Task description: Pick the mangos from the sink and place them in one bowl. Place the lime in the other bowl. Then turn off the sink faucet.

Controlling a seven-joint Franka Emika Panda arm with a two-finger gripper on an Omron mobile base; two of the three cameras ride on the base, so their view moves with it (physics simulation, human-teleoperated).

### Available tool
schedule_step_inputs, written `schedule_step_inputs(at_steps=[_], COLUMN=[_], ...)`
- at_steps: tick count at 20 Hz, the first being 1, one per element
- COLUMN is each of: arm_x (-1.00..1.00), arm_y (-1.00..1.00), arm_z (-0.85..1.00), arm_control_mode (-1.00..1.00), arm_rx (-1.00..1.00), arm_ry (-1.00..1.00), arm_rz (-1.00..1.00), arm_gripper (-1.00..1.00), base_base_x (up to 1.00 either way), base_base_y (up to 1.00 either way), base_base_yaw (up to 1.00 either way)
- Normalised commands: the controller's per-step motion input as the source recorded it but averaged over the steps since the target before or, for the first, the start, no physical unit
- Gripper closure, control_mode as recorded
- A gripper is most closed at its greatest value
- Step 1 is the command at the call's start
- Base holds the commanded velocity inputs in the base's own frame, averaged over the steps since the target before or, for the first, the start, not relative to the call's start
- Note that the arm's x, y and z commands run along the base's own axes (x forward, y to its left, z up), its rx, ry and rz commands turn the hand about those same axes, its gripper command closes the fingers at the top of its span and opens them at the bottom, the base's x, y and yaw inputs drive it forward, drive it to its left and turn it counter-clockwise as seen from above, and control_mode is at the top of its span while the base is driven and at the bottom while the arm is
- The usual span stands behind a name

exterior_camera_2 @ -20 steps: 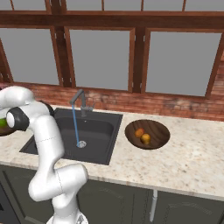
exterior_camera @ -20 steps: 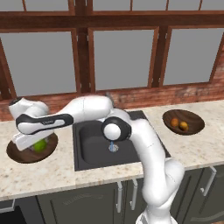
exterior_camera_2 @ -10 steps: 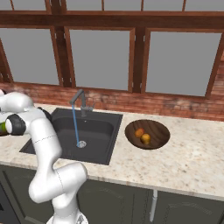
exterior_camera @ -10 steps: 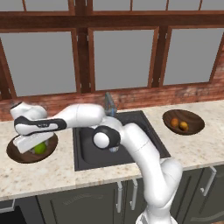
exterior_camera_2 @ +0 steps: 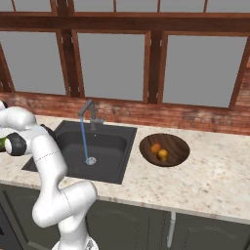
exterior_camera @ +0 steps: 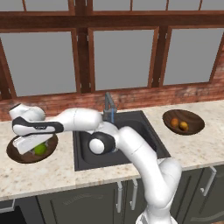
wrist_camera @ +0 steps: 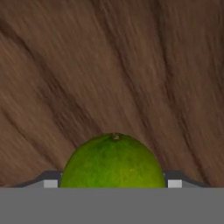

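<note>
End effector (exterior_camera: 38, 146) is low over the left wooden bowl (exterior_camera: 17, 155) on the counter (exterior_camera: 52, 175), with the lime (exterior_camera: 40, 149) between its jaws; in the hand view the lime (wrist_camera: 114, 161) sits right at the tips over the bowl's grain (wrist_camera: 109, 65). Looks clamped on the lime, not yet let go. Both mangos (exterior_camera_2: 159, 151) are in the other bowl (exterior_camera_2: 178, 146), well away across the sink (exterior_camera_2: 105, 146). Step in hand, I'd say: dropping off the lime. Next: spread the jaws, lift clear, then swing over to the faucet (exterior_camera_2: 88, 113), water (exterior_camera_2: 84, 139) running, and shut it off.
</note>
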Motion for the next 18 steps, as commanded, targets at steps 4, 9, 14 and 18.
schedule_step_inputs(at_steps=[4,9,14,18], arm_x=[-0.02,-0.24,-0.15,-0.32], arm_y=[-0.01,-0.18,-0.17,-0.39], arm_z=[0.05,0.3,0.25,0.54], arm_control_mode=[-1.0,-1.0,-1.0,-1.0], arm_rx=[0.01,0.04,0.02,0.06], arm_ry=[-0.01,-0.14,-0.17,-0.2], arm_rz=[0.0,0.0,0.0,0.0], arm_gripper=[-1.0,-1.0,-1.0,-1.0], base_base_x=[0.0,0.0,0.0,0.0], base_base_y=[0.0,0.0,0.0,0.0], base_base_yaw=[0.0,0.0,0.0,0.0])
